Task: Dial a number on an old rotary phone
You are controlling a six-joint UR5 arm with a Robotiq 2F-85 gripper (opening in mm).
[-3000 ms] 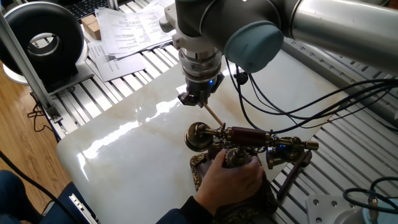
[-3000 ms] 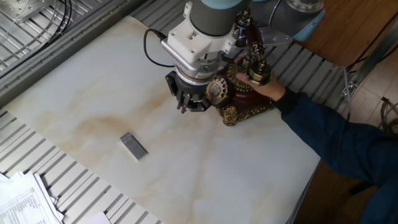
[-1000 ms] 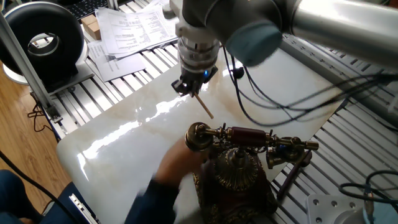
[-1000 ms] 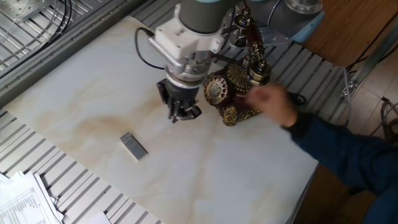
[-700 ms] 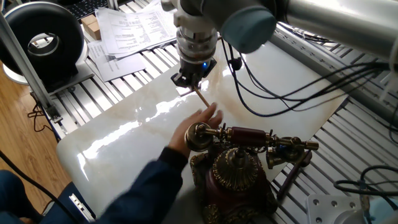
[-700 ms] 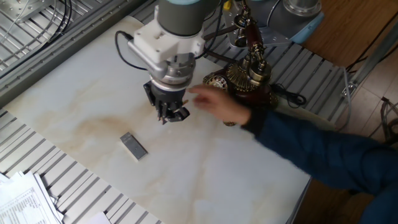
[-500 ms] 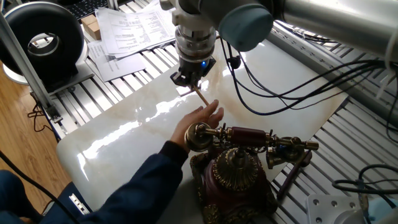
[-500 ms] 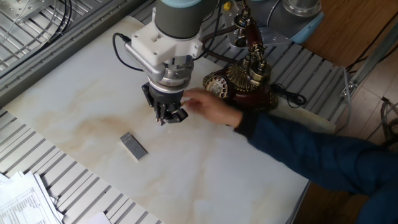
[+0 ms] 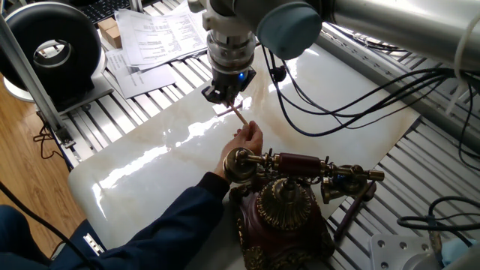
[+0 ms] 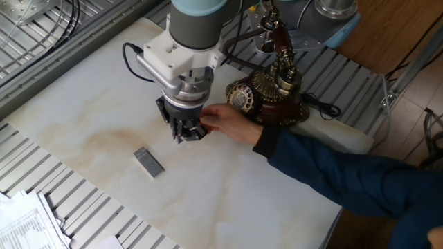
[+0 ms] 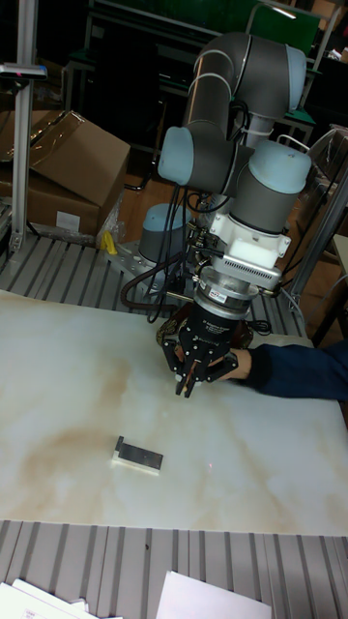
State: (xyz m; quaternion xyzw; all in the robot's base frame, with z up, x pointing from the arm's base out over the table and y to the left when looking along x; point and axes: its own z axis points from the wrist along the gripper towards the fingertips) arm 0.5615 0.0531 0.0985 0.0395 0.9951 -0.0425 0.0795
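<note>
The old rotary phone stands at the marble slab's near right, with its maroon handset resting across the top. Its brass dial faces my gripper. My gripper hangs above the slab, left of the phone and apart from it. It is shut on a thin pale wooden stick that slants down toward the phone. A person's hand in a dark blue sleeve pinches the stick's lower end. In the other fixed view the gripper and the hand meet. In the tall view my gripper hides the phone.
A small grey block lies on the white marble slab left of my gripper, also seen as the grey block. The person's arm crosses the slab's right side. Papers and a black round device sit beyond the slab.
My gripper with the stick has drawn away from the phone's dial, across the slab. The person's hand has left the phone's base and taken hold of the stick's tip.
</note>
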